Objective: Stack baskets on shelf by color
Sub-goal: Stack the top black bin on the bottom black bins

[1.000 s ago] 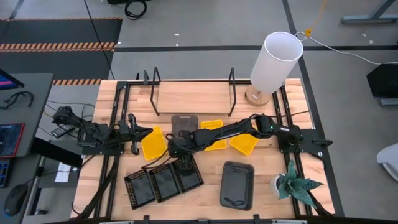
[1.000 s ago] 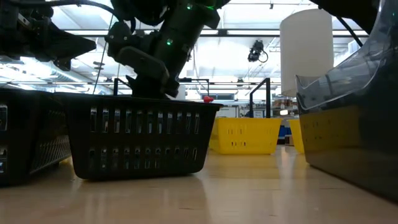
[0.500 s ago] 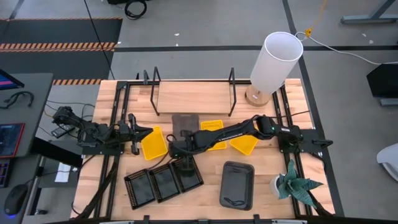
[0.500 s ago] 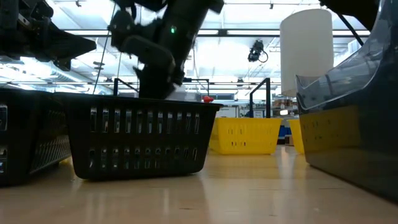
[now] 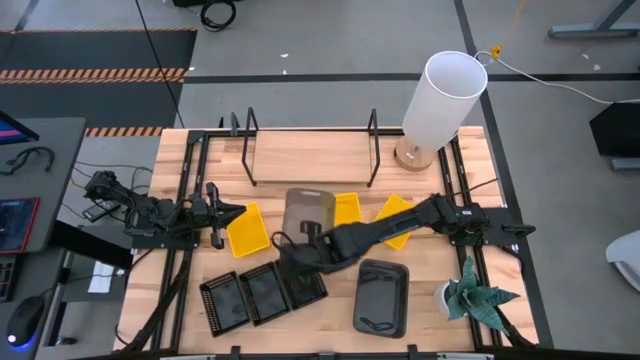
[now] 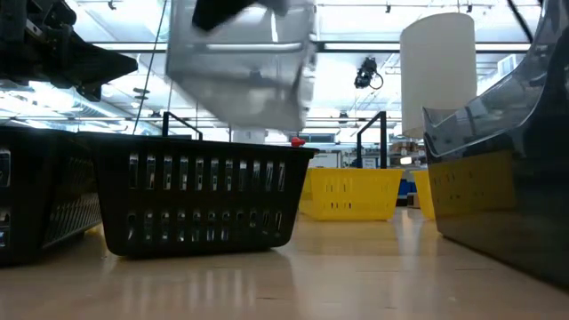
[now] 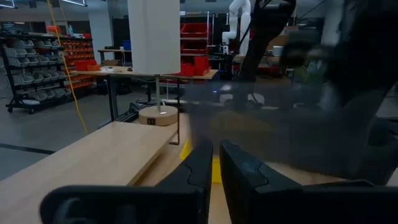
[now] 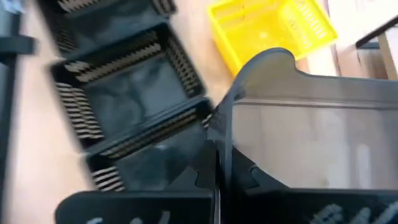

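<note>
Left gripper (image 5: 213,222) waits at the table's left edge beside a yellow basket (image 5: 247,229), its two fingers (image 7: 200,163) pressed together with nothing between them. In front of it three black gridded baskets (image 5: 263,293) sit side by side in a row on the table (image 5: 330,322). Right gripper (image 5: 287,248) reaches across to the table's middle and is clenched on the rim of a dark grey basket (image 5: 309,211), which it holds up off the table, over the black row's inner end. Two more yellow baskets (image 5: 392,222) lie near the right arm, and a second dark grey basket (image 5: 381,296) rests toward the front right. The shelf (image 5: 310,157) at the back holds nothing yet.

The step in hand appears to be carrying this grey basket; the next move likely calls for bringing it forward to the front right, over the other dark grey basket.

From above, the whole layout and the bare shelf are plain. The low view shows the basket (image 6: 242,67) clearly airborne above a black basket (image 6: 197,197), which the overhead cannot confirm. Only the right wrist view shows the fingers (image 8: 210,167) closed on the grey wall (image 8: 292,134).
</note>
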### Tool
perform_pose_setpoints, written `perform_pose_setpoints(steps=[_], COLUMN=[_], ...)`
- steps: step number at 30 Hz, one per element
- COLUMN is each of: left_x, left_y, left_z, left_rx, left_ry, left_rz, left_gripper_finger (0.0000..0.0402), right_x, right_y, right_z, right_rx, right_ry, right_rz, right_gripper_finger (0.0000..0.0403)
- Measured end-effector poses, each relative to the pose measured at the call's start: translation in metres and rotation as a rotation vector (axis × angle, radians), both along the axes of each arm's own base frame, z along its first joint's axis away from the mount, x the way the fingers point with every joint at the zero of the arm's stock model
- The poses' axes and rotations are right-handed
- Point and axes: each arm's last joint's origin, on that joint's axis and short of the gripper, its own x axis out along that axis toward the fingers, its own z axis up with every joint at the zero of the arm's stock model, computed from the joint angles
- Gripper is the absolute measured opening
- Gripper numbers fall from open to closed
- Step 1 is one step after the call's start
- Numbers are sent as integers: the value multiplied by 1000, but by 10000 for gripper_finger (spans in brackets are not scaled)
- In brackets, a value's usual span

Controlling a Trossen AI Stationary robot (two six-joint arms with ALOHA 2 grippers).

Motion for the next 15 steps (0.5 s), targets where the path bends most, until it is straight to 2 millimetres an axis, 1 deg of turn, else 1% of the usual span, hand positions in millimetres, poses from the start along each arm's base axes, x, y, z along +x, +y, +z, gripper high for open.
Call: perform_pose_setpoints(steps=[2, 7, 10, 15], left_x=[0, 0, 0, 0], left_y=[0, 0, 0, 0], left_z=[0, 0, 0, 0], left_rx=[0, 1, 1, 1], left_ry=[0, 2, 2, 2], left_rz=[0, 0, 0, 0], left_gripper_finger=[34, 28, 31, 38], right_x=[-10, -40, -60, -92], right_y=[18, 68, 94, 130], right_z=[9, 21, 25, 23], right_rx=[31, 125, 168, 219], right_ry=[-25, -63, -74, -56], right_rz=[4, -35, -76, -157], right_gripper_finger=[5, 5, 5, 5])
